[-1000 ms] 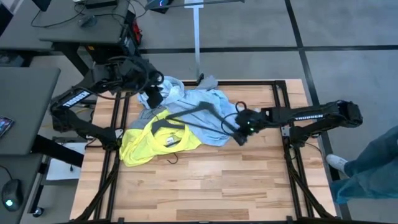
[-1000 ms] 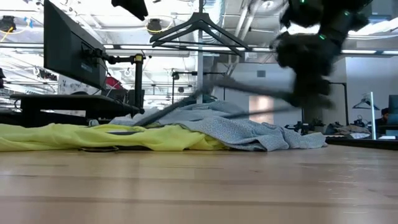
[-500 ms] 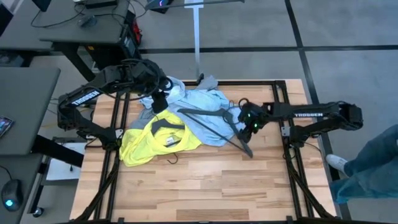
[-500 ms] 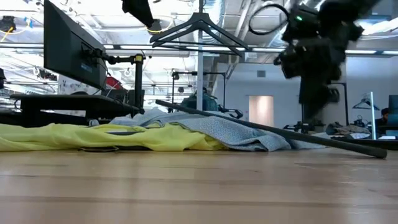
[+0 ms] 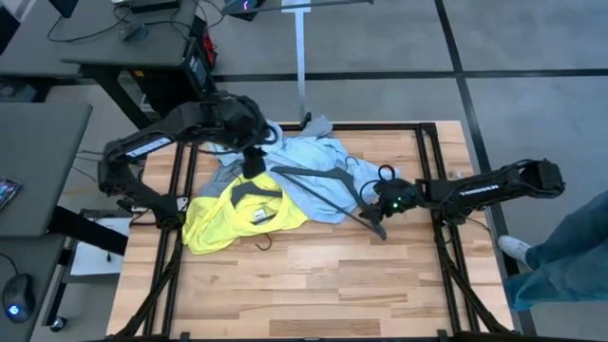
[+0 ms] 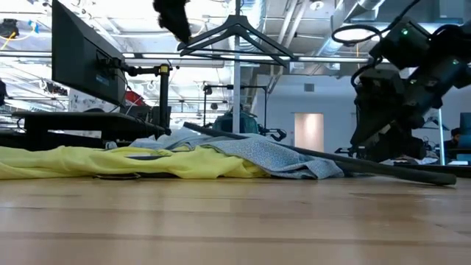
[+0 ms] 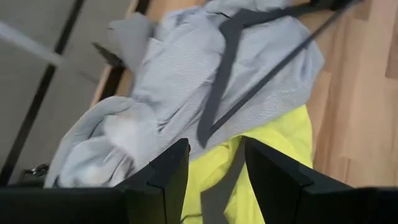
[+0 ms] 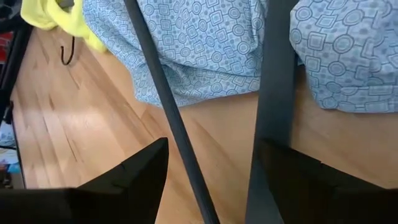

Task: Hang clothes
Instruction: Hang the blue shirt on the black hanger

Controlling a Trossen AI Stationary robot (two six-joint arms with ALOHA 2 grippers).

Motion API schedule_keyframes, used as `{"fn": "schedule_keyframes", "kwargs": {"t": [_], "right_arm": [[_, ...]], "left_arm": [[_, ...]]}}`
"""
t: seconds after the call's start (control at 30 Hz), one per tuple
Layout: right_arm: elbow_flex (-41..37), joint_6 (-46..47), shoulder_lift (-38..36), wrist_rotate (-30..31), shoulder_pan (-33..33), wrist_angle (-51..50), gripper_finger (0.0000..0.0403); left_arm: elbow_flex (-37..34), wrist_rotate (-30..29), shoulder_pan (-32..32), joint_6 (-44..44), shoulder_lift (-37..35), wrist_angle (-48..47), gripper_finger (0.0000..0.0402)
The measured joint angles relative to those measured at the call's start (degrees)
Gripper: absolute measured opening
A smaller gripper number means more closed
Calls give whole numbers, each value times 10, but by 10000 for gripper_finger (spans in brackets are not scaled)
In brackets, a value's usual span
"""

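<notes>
From above: clothes point(image 5: 275, 180) heaped just left of mid-table, black hanger point(image 5: 328, 190) lying across them, right gripper point(image 5: 378, 211) spread beside its corner. Past the left wrist: left gripper point(image 7: 214, 171) spread, empty, above pale shirt point(image 7: 180, 74) and yellow T-shirt point(image 7: 273, 149).

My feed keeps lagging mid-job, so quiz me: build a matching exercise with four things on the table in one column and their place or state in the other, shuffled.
Things:
1. yellow T-shirt
2. light-blue shirt
3. black hanger
4. right gripper

Places or states:
A. lies across the light-blue shirt, one end on bare wood
B. open, by the hanger's end
C. nearest the table's front-left
D. heaped mid-table, behind the yellow one

Pairs: 1-C, 2-D, 3-A, 4-B
</notes>
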Motion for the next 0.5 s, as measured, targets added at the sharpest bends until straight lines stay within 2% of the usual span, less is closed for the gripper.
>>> {"fn": "schedule_keyframes", "kwargs": {"t": [0.23,0.37,0.5], "right_arm": [[22,-19,-51,4,0,-6,242],[23,-20,-61,4,7,-5,242],[23,-22,-62,3,27,-7,242]], "left_arm": [[0,104,-28,81,124,194,140],[0,129,-54,144,207,199,140],[-1,127,-79,182,272,191,140]]}}
